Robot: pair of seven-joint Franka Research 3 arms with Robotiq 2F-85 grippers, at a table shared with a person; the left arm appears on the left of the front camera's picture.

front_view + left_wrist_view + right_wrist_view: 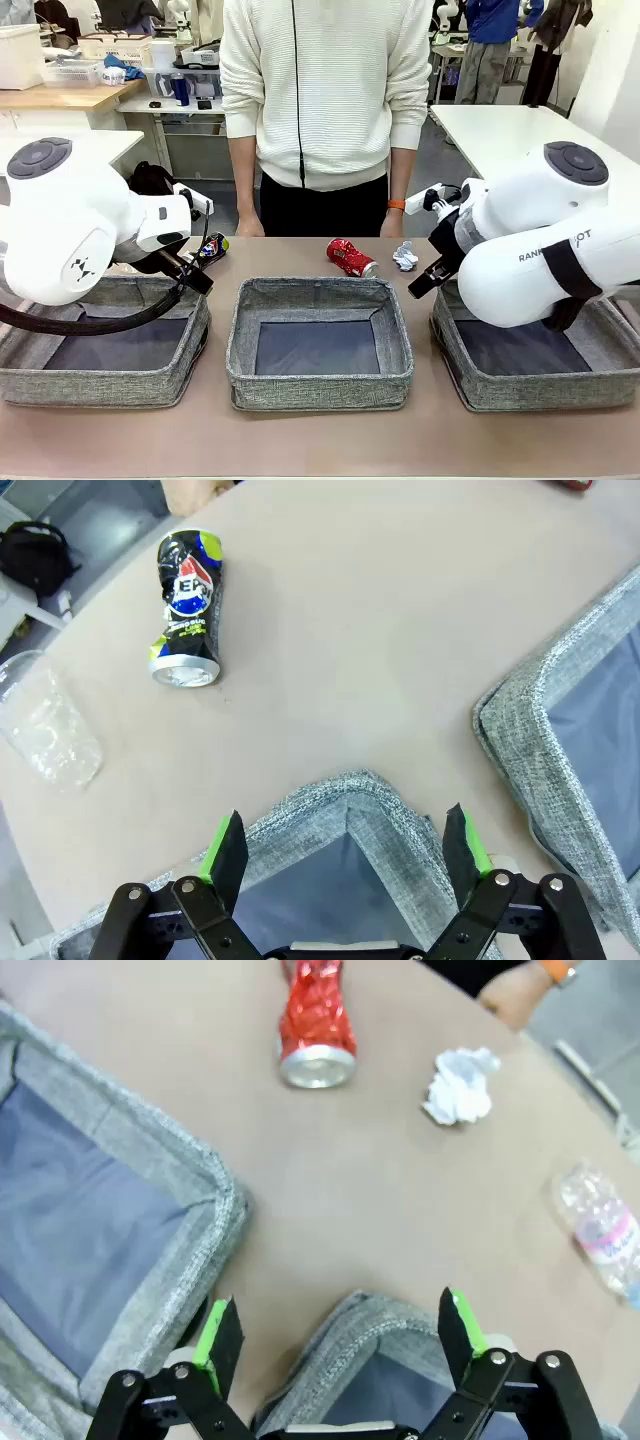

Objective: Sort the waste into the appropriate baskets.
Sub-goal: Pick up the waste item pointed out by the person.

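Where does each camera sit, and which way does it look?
Front: robot's side, facing the person across the table; left arm, right arm show.
Left wrist: over left basket's corner, open left gripper, dark printed can beyond.
Right wrist: over right basket's corner, open right gripper, crushed red can beyond.
Shared: front shows both cans.

Right gripper (338,1305) spread wide above a grey basket (345,1340) corner; crushed red can (316,1025), paper wad (459,1084), bottle (600,1230) on table (350,1190)

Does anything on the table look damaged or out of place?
Both cans are dented and lie on their sides: the crushed red can near the paper wad, the dark printed can near the clear plastic cup. No spill shows.
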